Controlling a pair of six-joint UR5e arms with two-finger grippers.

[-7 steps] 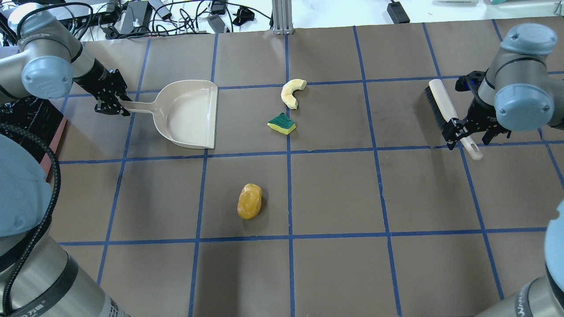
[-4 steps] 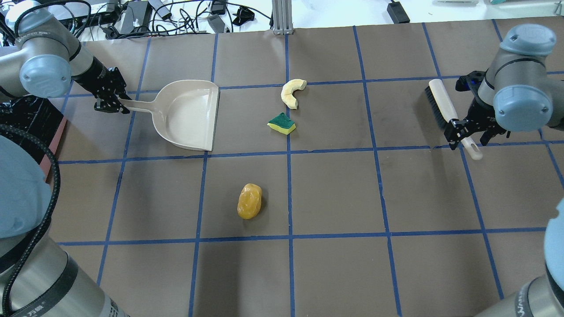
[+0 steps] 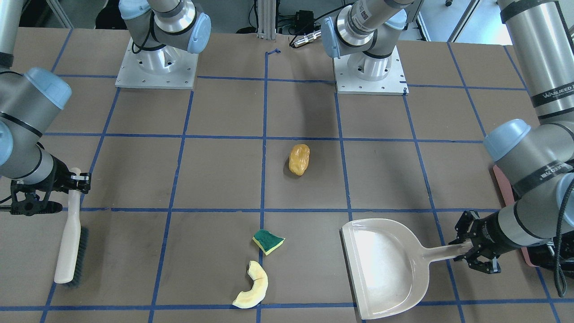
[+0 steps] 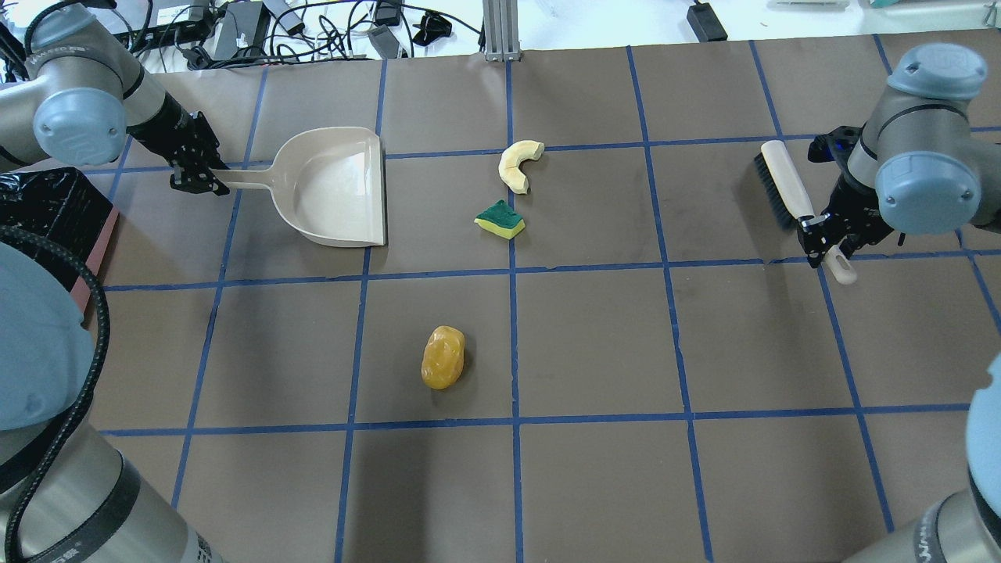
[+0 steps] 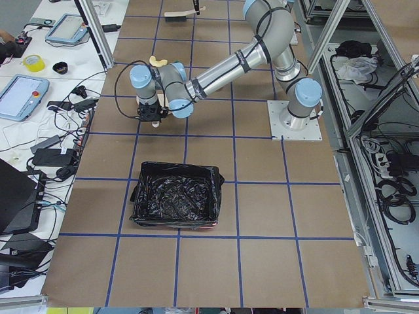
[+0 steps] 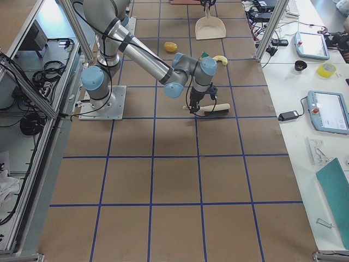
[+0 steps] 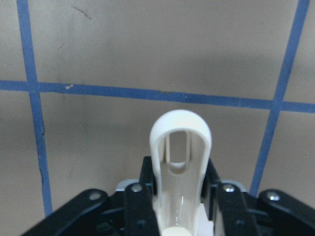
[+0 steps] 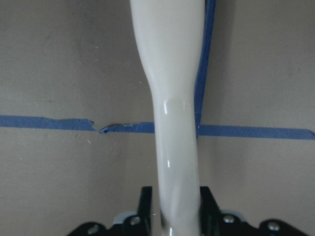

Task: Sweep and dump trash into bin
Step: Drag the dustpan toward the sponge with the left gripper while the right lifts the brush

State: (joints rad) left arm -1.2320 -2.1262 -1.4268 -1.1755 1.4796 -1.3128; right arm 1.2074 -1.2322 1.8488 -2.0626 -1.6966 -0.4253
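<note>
The trash lies on the brown table: an orange lump [image 4: 443, 357], a green-and-yellow sponge chunk [image 4: 500, 220] and a cream curved slice [image 4: 518, 164]. My left gripper [image 4: 205, 178] is shut on the handle of the beige dustpan [image 4: 336, 188], whose mouth faces the sponge; the handle loop [image 7: 180, 162] fills the left wrist view. My right gripper [image 4: 829, 238] is closing on the handle of a cream brush [image 4: 786, 191] at the far right; its handle [image 8: 174, 123] also shows in the right wrist view. The black-lined bin [image 5: 175, 204] stands at the table's left end, beyond the dustpan.
Blue tape lines grid the table. Cables and power bricks [image 4: 235, 31] lie past the far edge. A metal post [image 4: 500, 31] stands at the far middle. The two arm bases [image 3: 157, 63] sit on the robot's side.
My right gripper is closing on the brush handle. My left gripper has shifted the dustpan toward the far edge and turned it slightly. The trash has not moved.
</note>
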